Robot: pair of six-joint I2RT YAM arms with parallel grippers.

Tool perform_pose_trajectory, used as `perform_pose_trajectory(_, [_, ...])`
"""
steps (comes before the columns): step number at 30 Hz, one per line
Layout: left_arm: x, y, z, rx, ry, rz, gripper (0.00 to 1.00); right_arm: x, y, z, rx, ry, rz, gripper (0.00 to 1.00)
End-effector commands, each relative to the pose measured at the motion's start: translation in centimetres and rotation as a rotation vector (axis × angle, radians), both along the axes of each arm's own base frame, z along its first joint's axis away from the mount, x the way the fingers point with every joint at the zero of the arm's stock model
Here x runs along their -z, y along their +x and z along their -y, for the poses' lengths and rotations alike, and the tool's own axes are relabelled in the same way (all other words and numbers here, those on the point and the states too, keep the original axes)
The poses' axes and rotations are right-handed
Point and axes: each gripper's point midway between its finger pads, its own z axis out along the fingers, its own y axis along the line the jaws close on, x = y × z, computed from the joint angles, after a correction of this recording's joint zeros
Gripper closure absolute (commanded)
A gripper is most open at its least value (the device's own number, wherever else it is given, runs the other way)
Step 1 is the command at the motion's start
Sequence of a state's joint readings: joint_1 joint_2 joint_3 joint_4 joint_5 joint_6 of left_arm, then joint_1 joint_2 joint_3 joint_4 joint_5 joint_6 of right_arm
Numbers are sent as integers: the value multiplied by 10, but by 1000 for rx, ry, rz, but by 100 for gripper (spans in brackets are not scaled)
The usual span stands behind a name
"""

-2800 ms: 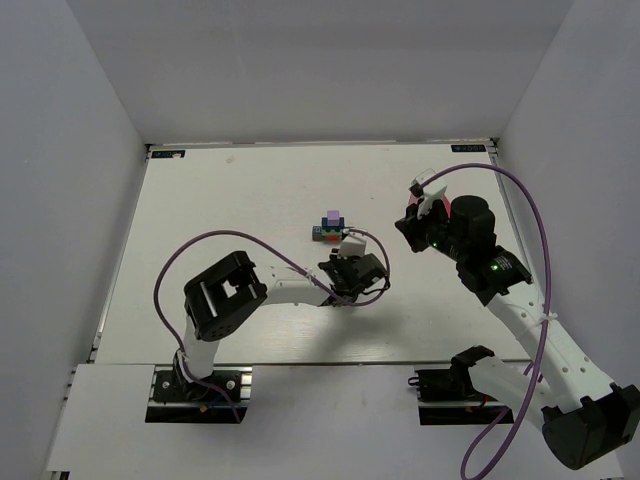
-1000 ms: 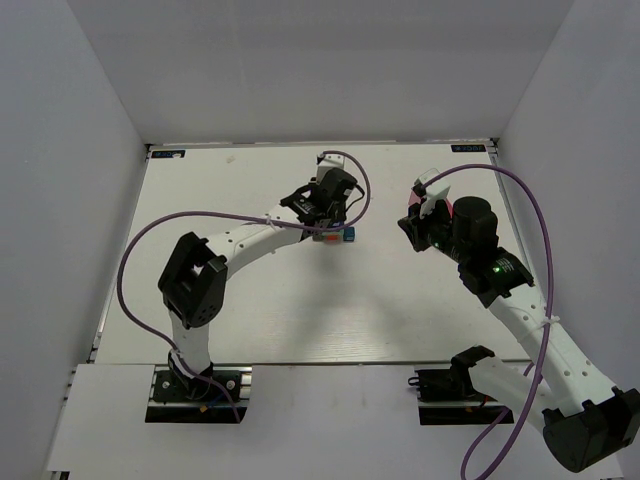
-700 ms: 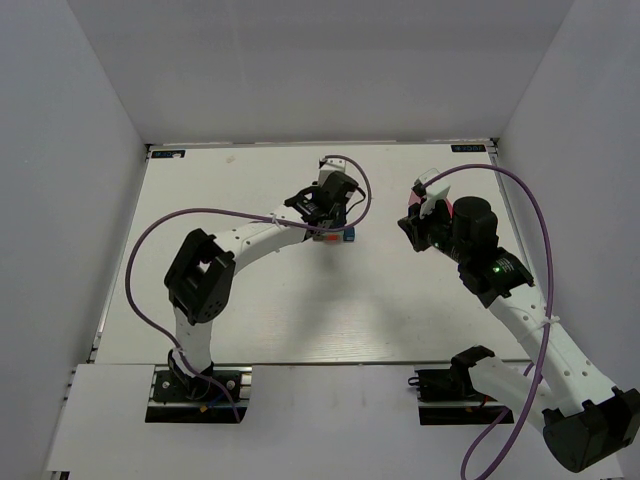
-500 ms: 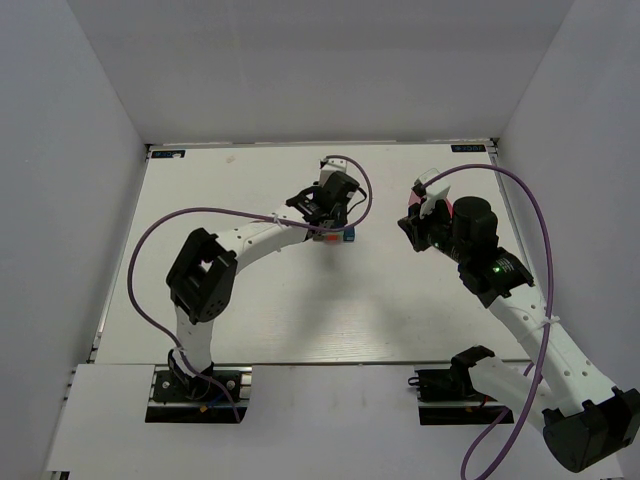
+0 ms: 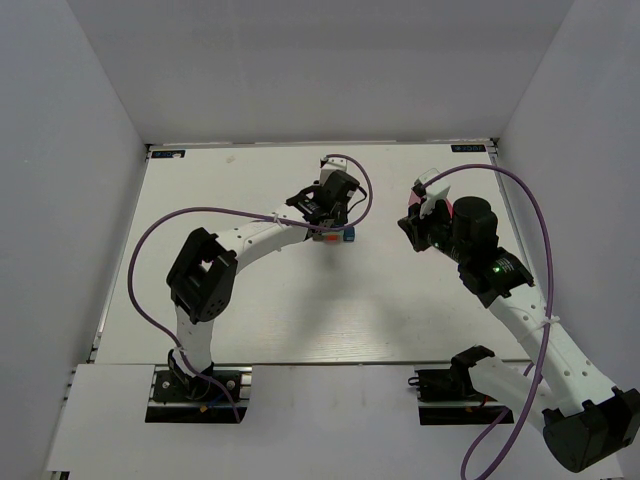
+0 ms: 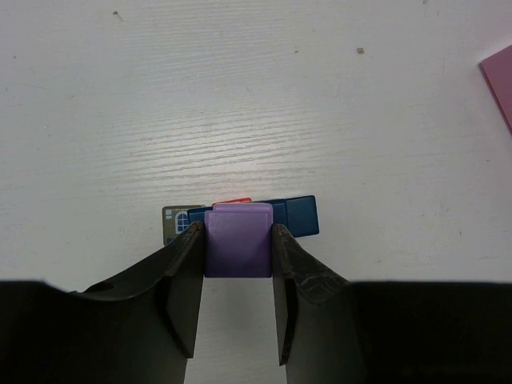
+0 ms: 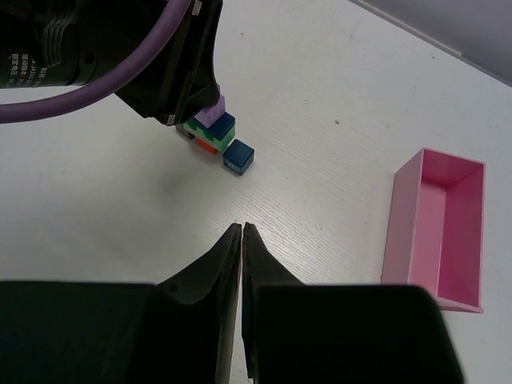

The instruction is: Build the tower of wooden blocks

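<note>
Blocks of painted wood make up the wood block tower (image 5: 338, 235), which stands on the white tabletop (image 5: 230, 310) a little beyond its middle, between the two arms and closer to the left one's wrist. Its bottom course is a short row. From above, the long axis of that row runs roughly left to right, with a blue cube (image 5: 348, 235) at the end pointing toward the right arm.

In the left wrist view the row lies crosswise to the fingers. A greenish block with a printed face sits at the left end, dark blue blocks run to the right, and a sliver of red-orange shows behind. The left end effector (image 6: 237, 240) reaches down over the row from the near side and pinches a purple cube (image 6: 238, 240) by its two side faces, the cube squared up with the row. Whether it rests on the blocks below or sits just above them cannot be told.

In the right wrist view the tower (image 7: 214, 134) runs on a diagonal, with the blue cube nearest the camera and green and red blocks under the purple one. The right end effector (image 7: 242, 230) hangs above bare tabletop, well apart from the tower, its fingers pressed together on nothing. A pink box (image 7: 436, 232), open-topped, lies off to its right.
</note>
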State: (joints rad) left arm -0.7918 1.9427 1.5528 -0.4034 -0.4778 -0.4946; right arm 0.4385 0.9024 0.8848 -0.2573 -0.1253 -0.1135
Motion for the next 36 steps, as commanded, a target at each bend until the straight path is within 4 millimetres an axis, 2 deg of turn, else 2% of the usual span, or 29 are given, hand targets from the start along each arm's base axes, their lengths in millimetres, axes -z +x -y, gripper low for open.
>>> perform_pose_trajectory(1, [-26, 5, 4, -2, -52, 42, 72, -11, 4, -1, 3, 18, 57, 91])
perform_pose_trajectory(17, [-25, -1, 9, 10, -41, 40, 66, -9, 5, 0, 8, 14, 49, 91])
perform_pose_trajectory(25, [-23, -2, 7, 3, -30, 38, 57, -10, 4, -1, 4, 17, 51, 91])
perform_pose_trajectory(36, [-23, -2, 7, 3, -30, 38, 52, -10, 4, 0, 5, 17, 51, 91])
